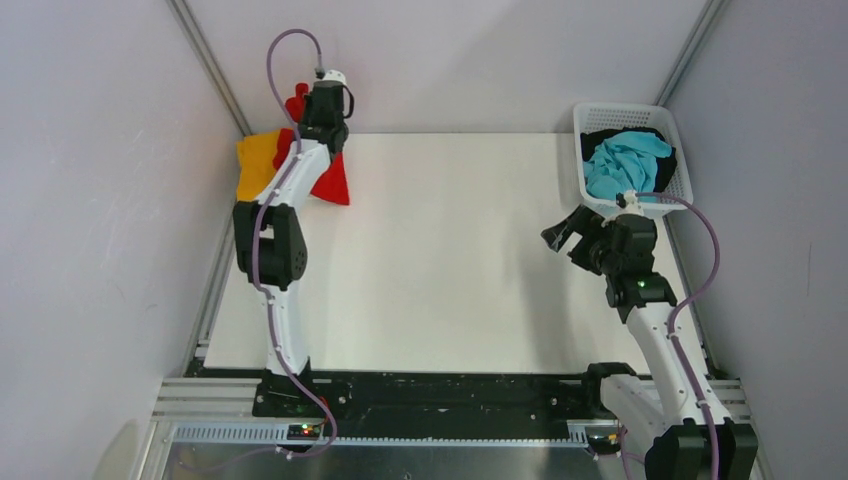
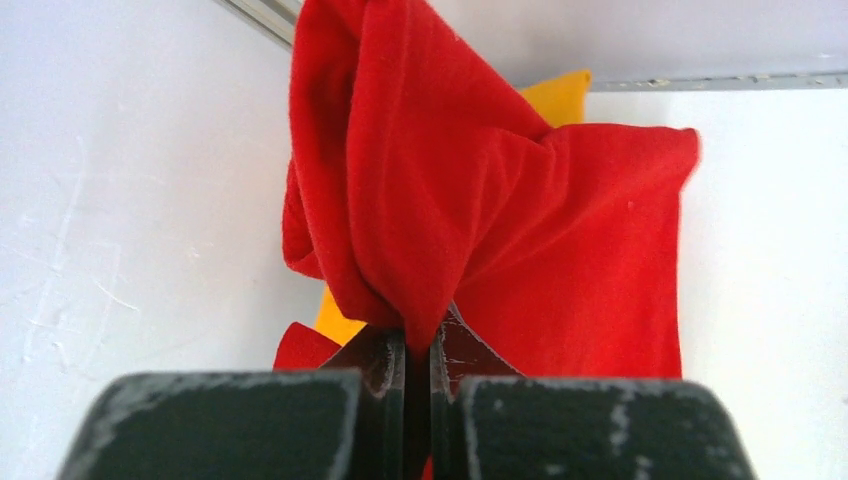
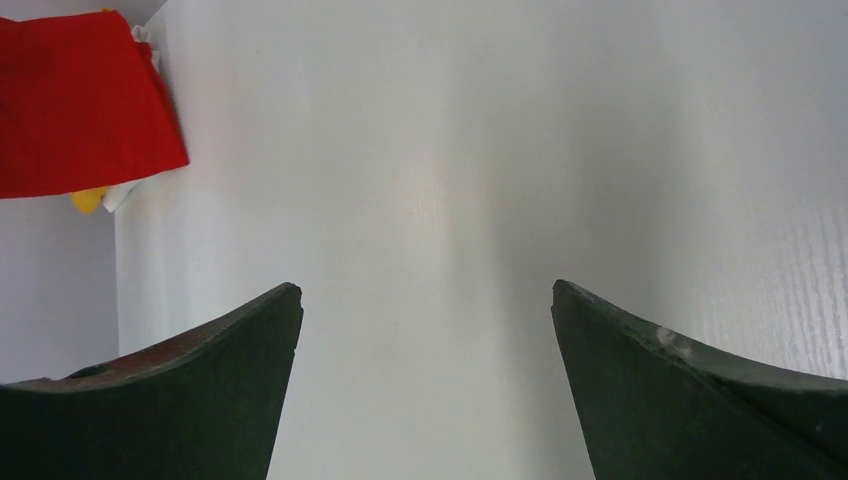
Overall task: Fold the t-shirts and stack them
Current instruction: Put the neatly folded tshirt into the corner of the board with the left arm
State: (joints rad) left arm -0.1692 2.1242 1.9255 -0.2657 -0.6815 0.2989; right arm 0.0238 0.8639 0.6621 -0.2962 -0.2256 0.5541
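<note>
The red t-shirt (image 2: 480, 200) hangs bunched at the far-left corner, one fold pinched in the left fingers (image 2: 385, 372), the rest draped over the orange-yellow t-shirt (image 1: 257, 165). A turquoise t-shirt (image 1: 625, 160) lies crumpled atop a black t-shirt (image 1: 598, 137) in the basket (image 1: 625, 107), far right.

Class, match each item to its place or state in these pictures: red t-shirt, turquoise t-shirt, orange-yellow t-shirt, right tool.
Column one:
1. red t-shirt
2. turquoise t-shirt
3. orange-yellow t-shirt
4. right tool

Column two:
A. in the white basket
B. open, holding nothing
C. pinched in the left tool
D. far left corner of the table, partly under red cloth

Pairs: 1-C, 2-A, 3-D, 4-B
</note>
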